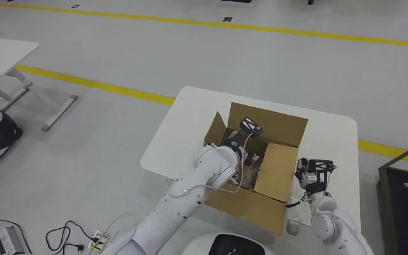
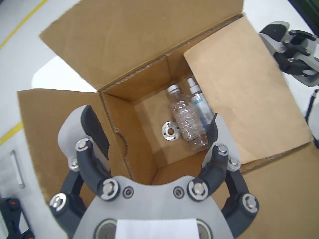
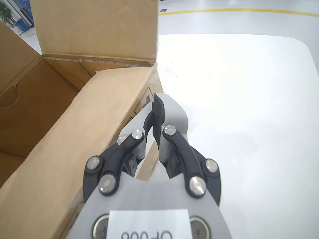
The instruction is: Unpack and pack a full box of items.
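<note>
One spray bottle [image 2: 199, 103], perhaps, under flap [image 2: 244, 105]

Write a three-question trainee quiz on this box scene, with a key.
1. True or false: the left pincer is open above the box.
2. What lies beside the clear bottle on the box floor? A. a metal disc B. a mug C. a spoon
3. Fill in: the right pincer, outside the box over the table, is ____.
Key: 1 true; 2 A; 3 shut.
</note>
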